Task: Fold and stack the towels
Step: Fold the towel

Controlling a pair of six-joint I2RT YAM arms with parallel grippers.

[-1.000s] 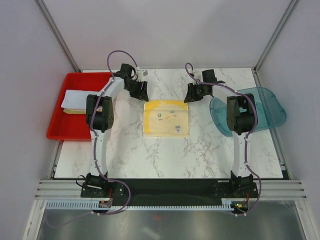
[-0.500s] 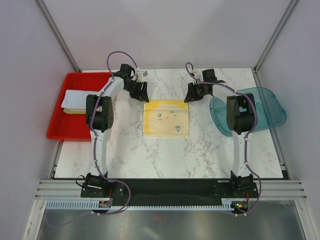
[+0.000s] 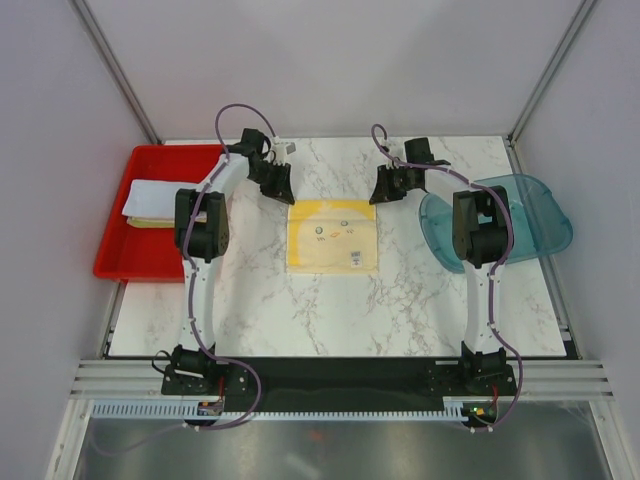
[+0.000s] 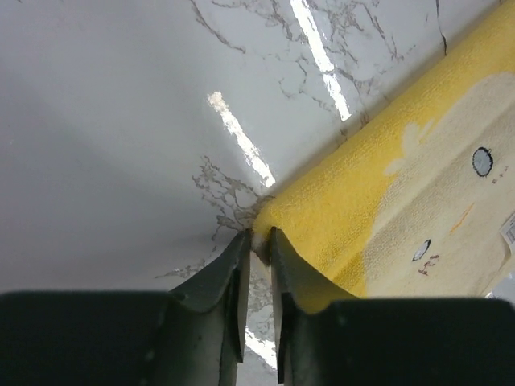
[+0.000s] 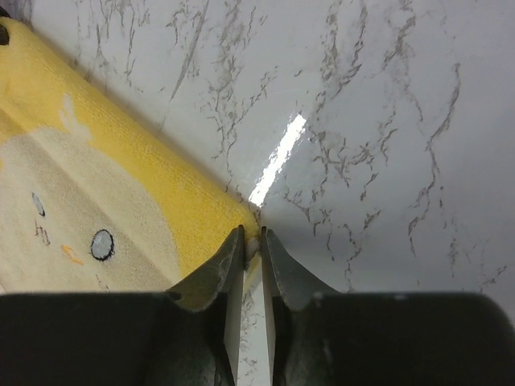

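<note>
Top external: yellow towel [image 3: 332, 236] laid flat on worktop [image 3: 400, 300], folded towels [image 3: 150, 198] stacked in red tray [image 3: 115, 262]. Far corners pinched by left hand [image 4: 257, 240] and right hand [image 5: 252, 237], fingers nearly pressed together.

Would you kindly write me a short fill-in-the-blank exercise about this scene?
1. The towel spread flat on the table is mostly ____ in colour.
2. The left tool and the right tool are each shut on a ____ of it.
3. The tray holding the folded towels is ____.
4. The teal bin sits beside the ____ arm.
Missing words: yellow, corner, red, right.
</note>
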